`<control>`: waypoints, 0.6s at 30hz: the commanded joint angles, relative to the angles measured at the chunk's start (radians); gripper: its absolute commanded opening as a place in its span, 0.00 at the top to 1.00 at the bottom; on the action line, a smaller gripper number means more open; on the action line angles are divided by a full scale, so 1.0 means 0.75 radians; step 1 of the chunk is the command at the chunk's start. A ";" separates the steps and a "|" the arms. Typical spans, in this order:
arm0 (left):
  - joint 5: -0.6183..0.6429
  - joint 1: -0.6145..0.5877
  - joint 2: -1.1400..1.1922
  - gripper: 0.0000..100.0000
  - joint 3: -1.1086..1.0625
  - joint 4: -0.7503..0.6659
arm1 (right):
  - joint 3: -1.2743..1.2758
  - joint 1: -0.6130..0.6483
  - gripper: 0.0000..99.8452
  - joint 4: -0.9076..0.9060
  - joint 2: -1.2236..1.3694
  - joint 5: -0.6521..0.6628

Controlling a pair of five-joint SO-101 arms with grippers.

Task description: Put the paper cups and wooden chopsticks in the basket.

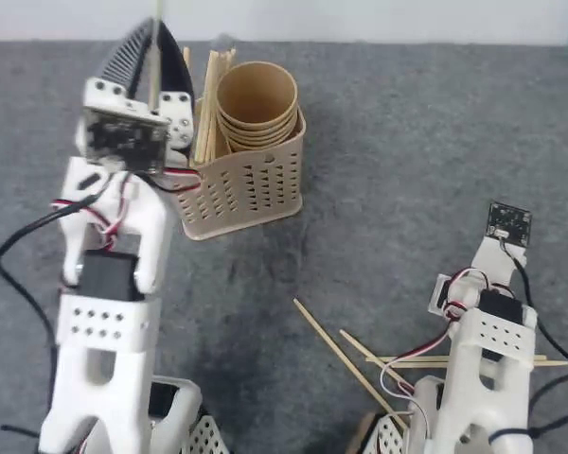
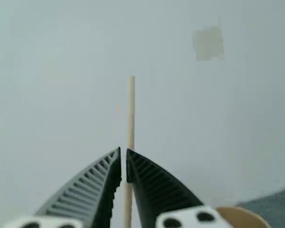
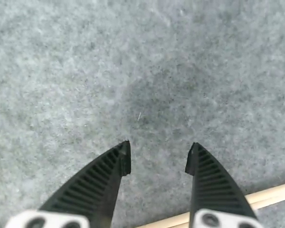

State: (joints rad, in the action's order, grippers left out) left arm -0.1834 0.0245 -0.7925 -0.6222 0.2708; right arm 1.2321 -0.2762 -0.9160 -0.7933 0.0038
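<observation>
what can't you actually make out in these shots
High view: loose chopsticks run under the right arm, so their count is unclear.
High view: paper cups are nested; number unclear.
Left wrist view: held chopstick in the left claw is cut off at the picture's edge.

Bright, even diffuse light, faint soft shadows on carpet (image 3: 147,102)

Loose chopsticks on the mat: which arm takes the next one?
Right. The right hand hangs open over the mat, with a loose chopstick lying close by. The left hand is shut on a held chopstick up by the basket.
</observation>
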 commanded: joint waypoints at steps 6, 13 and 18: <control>0.094 -0.010 -0.070 0.98 -0.208 -0.102 | -0.041 0.009 0.80 0.019 -0.026 -0.016; 0.110 -0.008 -0.068 0.98 -0.146 -0.104 | -0.041 0.009 0.80 0.019 -0.026 -0.016; 0.110 -0.014 -0.074 0.98 -0.103 -0.102 | -0.041 0.009 0.80 0.019 -0.026 -0.016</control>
State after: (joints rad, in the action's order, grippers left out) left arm -0.1097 0.0169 -0.8048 -0.7633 0.2202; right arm 1.2321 -0.2777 -0.9160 -0.7933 0.0038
